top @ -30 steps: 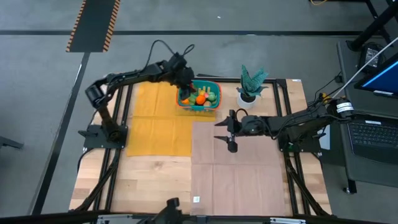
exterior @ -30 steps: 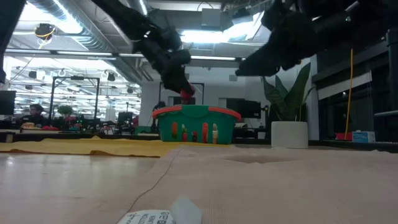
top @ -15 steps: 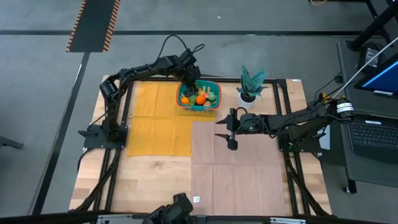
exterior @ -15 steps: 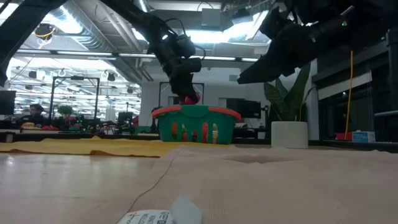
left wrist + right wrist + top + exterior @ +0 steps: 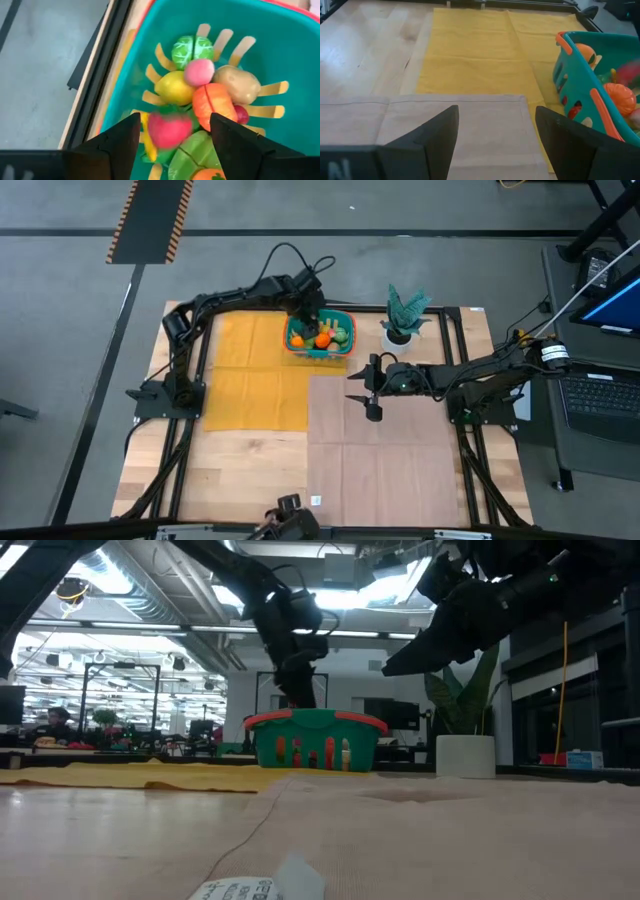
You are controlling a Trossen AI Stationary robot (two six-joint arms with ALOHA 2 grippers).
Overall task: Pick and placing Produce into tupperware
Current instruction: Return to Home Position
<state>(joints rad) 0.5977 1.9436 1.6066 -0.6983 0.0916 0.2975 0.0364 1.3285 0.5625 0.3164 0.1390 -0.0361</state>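
The teal basket (image 5: 320,336) with an orange-red rim stands at the yellow cloth's far right corner and holds several toy fruits and vegetables. My left gripper (image 5: 175,136) hangs open just above the basket (image 5: 315,740), fingers pointing down into it. A red strawberry-like toy (image 5: 169,130) shows blurred between the fingers, apart from both, over a lemon (image 5: 173,88), a potato (image 5: 236,84), an orange piece (image 5: 214,104) and a green piece (image 5: 192,49). My right gripper (image 5: 372,392) waits open above the tan cloth, near the basket's near right side.
A potted green plant (image 5: 403,315) in a white pot stands right of the basket. The yellow cloth (image 5: 250,370) covers the table's far left part, and the tan cloth (image 5: 380,460) its near right part. Bare wood (image 5: 240,480) lies at the near left.
My left gripper has stayed over the basket's inside and has come down toward it. The red toy that showed under its fingers in the low view has dropped out of sight behind the basket's rim.
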